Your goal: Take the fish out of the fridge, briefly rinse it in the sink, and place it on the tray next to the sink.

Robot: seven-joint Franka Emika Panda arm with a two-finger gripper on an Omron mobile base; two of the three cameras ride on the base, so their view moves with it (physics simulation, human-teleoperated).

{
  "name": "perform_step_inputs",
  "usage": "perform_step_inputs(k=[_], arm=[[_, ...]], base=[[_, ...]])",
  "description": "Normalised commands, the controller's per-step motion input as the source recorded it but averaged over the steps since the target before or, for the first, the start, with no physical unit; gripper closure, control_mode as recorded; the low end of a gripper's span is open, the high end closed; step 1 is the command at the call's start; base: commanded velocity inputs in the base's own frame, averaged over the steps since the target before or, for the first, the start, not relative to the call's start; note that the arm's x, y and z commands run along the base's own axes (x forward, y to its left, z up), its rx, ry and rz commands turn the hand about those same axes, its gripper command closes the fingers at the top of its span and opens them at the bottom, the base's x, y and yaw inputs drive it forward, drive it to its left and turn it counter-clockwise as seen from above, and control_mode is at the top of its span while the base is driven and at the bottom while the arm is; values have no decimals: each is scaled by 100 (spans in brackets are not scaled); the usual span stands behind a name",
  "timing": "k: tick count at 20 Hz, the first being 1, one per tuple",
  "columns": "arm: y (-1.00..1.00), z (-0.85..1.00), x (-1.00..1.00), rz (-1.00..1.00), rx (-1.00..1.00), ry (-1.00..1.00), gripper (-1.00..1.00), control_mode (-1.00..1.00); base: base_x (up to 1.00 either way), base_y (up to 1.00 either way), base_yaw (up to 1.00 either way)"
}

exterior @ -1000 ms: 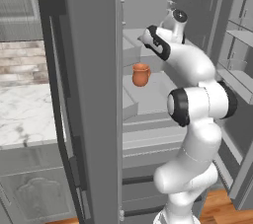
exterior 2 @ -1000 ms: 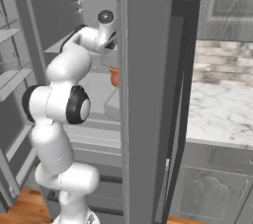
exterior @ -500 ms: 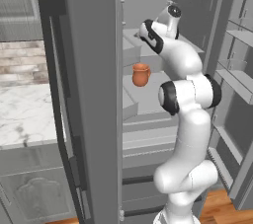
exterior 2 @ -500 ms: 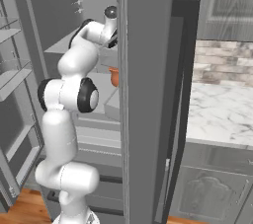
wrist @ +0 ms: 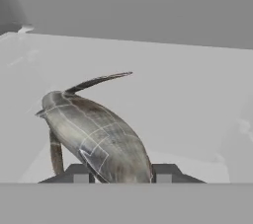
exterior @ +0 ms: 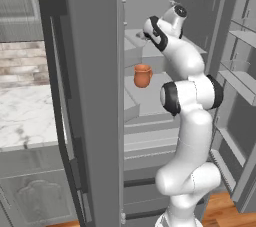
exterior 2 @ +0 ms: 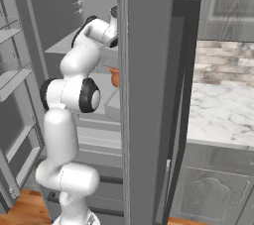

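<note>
We see the gripper (wrist: 118, 173) reaching into the open fridge (exterior: 90, 96), its 2 fingertips (wrist: 79, 172) set apart on either side of the fish (wrist: 96, 139), which lies on a pale upper shelf. We cannot tell whether they press it. An orange-brown clay pot (exterior: 142, 75) stands 1 shelf lower. Since 1 second ago, the arm has stretched deeper toward that upper shelf.

- a white marble counter (exterior: 27, 116) veined in grey is seen at the left of the left base view and at the right of the right base view (exterior 2: 223, 112).
- a backsplash of mottled brick (exterior: 22, 63) is set behind it.
- grey panelled cabinets (exterior 2: 213, 189) are fitted below, with a grey upper cabinet (exterior 2: 225, 3) above.
- a wooden floor (exterior: 225, 213) in orange-brown is laid underneath.
</note>
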Motion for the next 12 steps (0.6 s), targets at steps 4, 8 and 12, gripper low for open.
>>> perform_step_inputs(k=[4, 8, 12], arm=[[0, 0, -33, 0, 0, 0, 100, -100], [0, 1, -100, 0, 0, -7, 100, -100], [6, 12, -100, 0, 0, -22, 100, -100]], base=[[0, 0, 0], [0, 0, 0], [0, 0, 0]])
